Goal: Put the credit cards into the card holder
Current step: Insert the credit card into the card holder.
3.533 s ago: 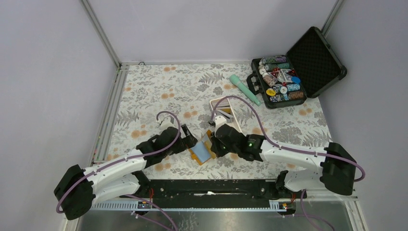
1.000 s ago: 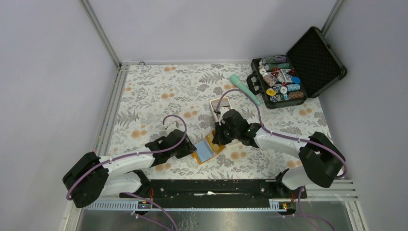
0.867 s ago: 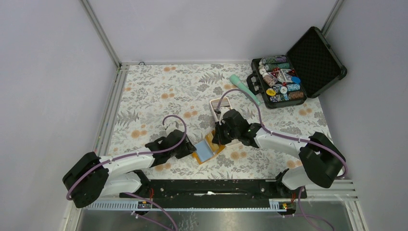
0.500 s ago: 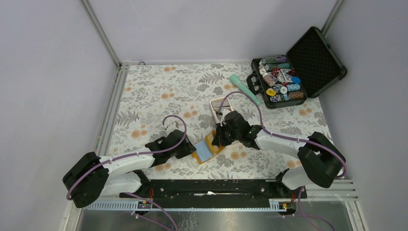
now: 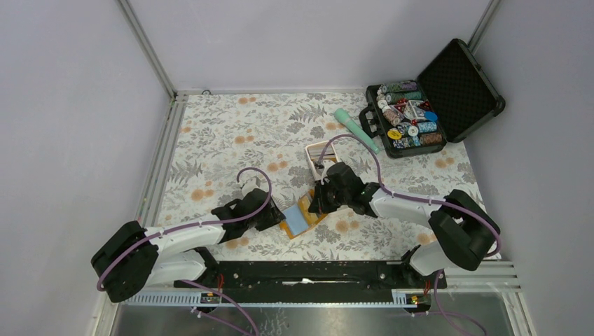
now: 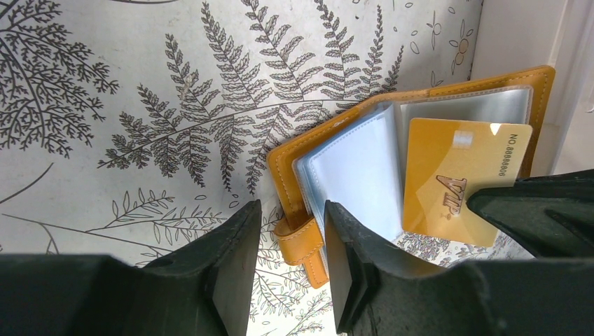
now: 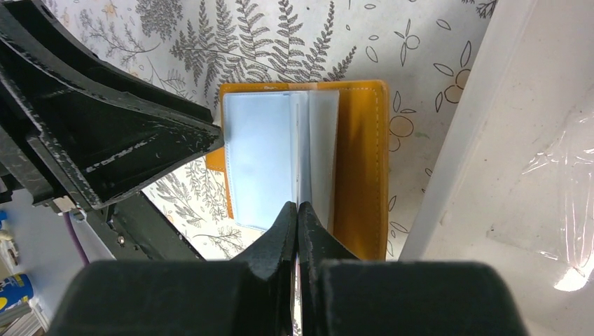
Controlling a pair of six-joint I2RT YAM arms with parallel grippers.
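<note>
The orange card holder (image 5: 298, 218) lies open on the floral cloth, its light blue clear pockets (image 6: 357, 182) facing up. My left gripper (image 6: 291, 217) stands open astride its snap tab (image 6: 302, 239), one finger resting over the pockets. A gold credit card (image 6: 455, 175) marked VIP lies slanted against the holder's right-hand pocket. My right gripper (image 7: 298, 206) is shut on the card's near edge, so the right wrist view sees it edge-on over the holder (image 7: 361, 154). From above, the two grippers meet at the holder, the left gripper (image 5: 279, 215) and the right gripper (image 5: 315, 203).
A long white tray (image 5: 323, 155) lies just behind the holder, close to the right gripper, its wall (image 7: 490, 140) beside the holder. A teal tube (image 5: 356, 129) and an open black case of poker chips (image 5: 420, 105) sit at the back right.
Since the earliest frame the right arm has shifted a little, and its gripper still comes at the holder from the tray side. Over the last second both arms hardly move.
</note>
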